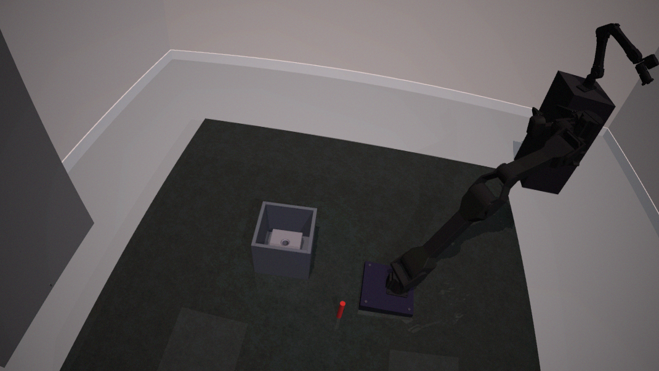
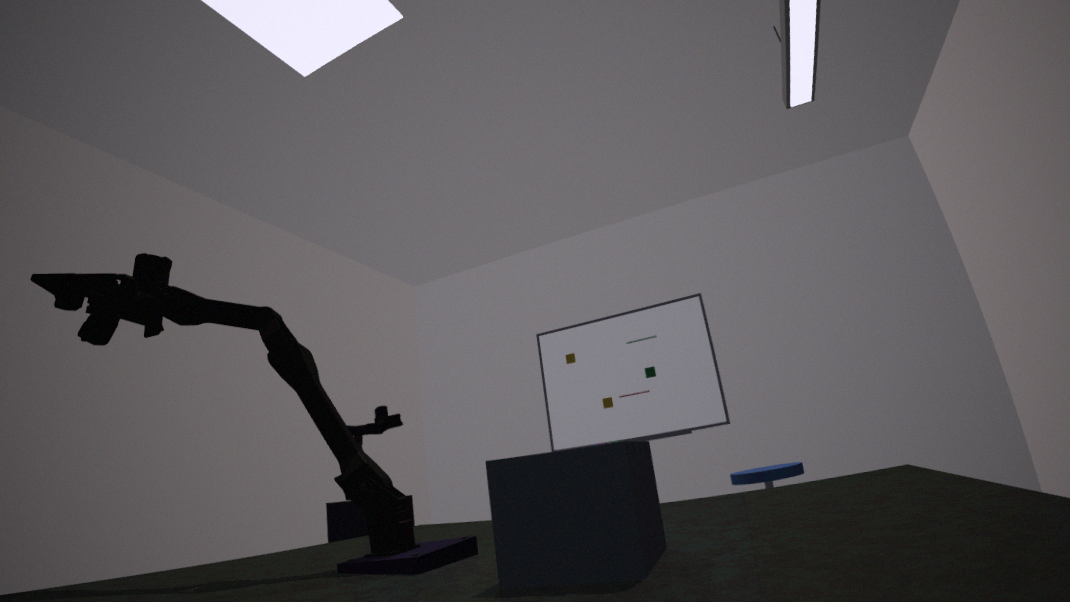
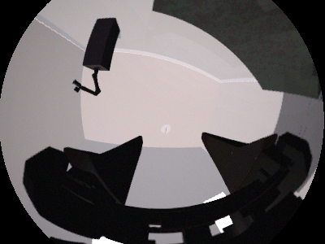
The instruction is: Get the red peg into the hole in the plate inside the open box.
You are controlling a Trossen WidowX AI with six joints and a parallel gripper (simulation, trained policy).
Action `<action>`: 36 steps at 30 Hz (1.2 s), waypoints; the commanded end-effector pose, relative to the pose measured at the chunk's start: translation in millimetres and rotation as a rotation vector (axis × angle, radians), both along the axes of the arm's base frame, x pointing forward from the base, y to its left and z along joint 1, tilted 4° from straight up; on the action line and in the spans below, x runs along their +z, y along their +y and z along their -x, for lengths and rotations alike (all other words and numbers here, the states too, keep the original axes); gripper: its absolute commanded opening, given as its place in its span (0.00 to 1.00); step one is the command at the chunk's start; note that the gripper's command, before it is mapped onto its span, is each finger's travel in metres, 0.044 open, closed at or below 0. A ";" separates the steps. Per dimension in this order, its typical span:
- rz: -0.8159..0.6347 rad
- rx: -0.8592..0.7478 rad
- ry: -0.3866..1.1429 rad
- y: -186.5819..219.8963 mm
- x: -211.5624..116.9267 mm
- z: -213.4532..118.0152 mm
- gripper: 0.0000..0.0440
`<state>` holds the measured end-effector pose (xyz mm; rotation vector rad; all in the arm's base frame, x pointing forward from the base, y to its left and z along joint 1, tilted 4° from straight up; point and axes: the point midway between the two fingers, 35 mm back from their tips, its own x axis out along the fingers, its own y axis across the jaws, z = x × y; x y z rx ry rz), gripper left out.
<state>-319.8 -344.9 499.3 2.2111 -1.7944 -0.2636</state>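
The red peg [image 1: 340,310] stands upright on the dark table top, between the box and the arm's base, nearer the front. The open grey box [image 1: 281,264] [image 2: 564,516] stands to the left of the arm. The pale plate [image 1: 276,235] lies at its bottom, with a round hole [image 1: 285,242] showing in the top view; no peg is in it. My gripper [image 2: 49,291] [image 3: 172,137] is open, with nothing between its fingers. It is raised high on the far side of the base from the box, away from the peg. The peg does not show in the exterior view or the wrist view.
The arm's purple base plate [image 1: 380,295] [image 2: 441,554] is close to the peg's right. A second dark arm stands on a dark pedestal [image 1: 548,171] [image 3: 101,42] beyond the table. A blue stool [image 2: 766,473] and a whiteboard [image 2: 628,374] are in the background.
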 end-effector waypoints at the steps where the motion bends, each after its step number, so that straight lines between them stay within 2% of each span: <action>1: -0.003 -0.006 -0.003 -2.0 -1.9 0.4 0.96; 2: -0.009 -0.009 -0.010 -4.7 -4.3 -0.1 1.00; 6: -0.033 0.004 -0.035 -23.1 -14.1 -11.5 1.00; 12: -0.058 0.048 -0.049 -57.1 -21.2 -49.5 1.00; 24: -0.086 0.162 -0.029 -102.5 -19.6 -156.4 1.00; 36: -0.107 0.288 0.011 -109.8 -14.8 -269.7 1.00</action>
